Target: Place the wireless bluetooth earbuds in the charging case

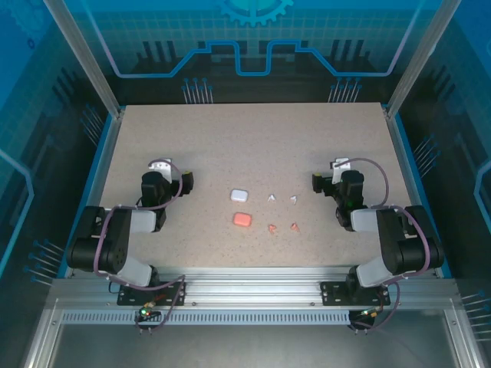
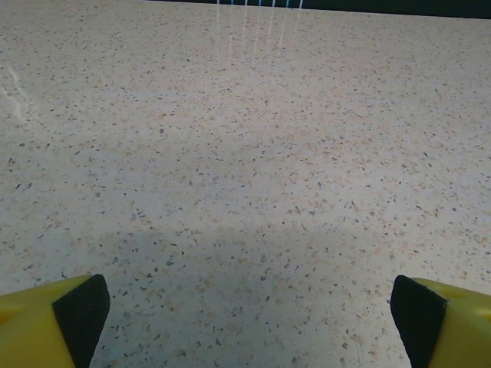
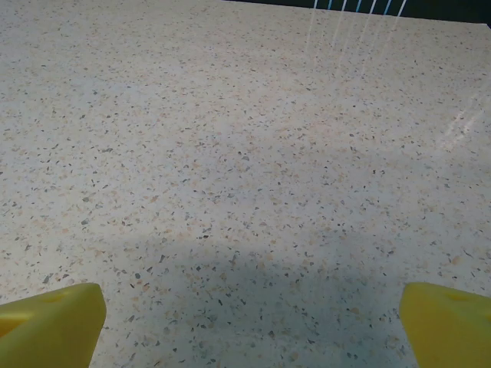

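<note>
Mid-table lie a white charging case (image 1: 240,195) and a salmon-pink charging case (image 1: 242,219), both shut as far as I can tell. Just right of them lie the wireless bluetooth earbuds: two white ones (image 1: 271,198) (image 1: 294,199) and two pink ones (image 1: 271,228) (image 1: 295,226). My left gripper (image 1: 170,173) rests low, left of the cases, wide open with nothing in it. My right gripper (image 1: 335,173) rests right of the earbuds, also open with nothing in it. In the left wrist view the left gripper (image 2: 249,310) has bare speckled table between its fingers (image 2: 80,310). The right gripper (image 3: 253,318) has the same between its yellow fingers (image 3: 54,322).
The speckled table (image 1: 253,138) is ringed by a blue rim and aluminium posts (image 1: 84,57). A metal rail (image 1: 253,280) along the near edge carries both arm bases. Cables loop beside each arm.
</note>
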Tool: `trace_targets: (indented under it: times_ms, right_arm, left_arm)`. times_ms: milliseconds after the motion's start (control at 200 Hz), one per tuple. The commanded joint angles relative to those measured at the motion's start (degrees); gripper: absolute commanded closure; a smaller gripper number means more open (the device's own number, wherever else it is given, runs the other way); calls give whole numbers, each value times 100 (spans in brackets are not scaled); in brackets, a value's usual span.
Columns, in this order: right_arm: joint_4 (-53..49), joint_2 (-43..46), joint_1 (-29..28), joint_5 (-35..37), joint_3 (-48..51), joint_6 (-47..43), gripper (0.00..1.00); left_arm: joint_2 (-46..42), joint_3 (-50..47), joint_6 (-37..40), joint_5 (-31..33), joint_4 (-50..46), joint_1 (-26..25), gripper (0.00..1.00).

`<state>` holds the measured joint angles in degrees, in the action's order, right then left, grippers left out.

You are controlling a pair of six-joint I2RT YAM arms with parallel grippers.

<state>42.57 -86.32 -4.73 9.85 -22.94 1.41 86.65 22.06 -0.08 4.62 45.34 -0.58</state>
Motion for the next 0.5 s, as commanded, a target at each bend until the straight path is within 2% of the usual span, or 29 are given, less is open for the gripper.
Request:
trace_targets:
  times_ms: [0, 490]
  right_arm:
    - [201, 19, 38, -56, -106, -55, 0]
    - [164, 30, 118, -216, -123, -27, 0]
  left_arm:
    - [51, 129, -19, -94, 90, 40, 1]
    - [45, 154, -29, -102, 58, 49, 1]
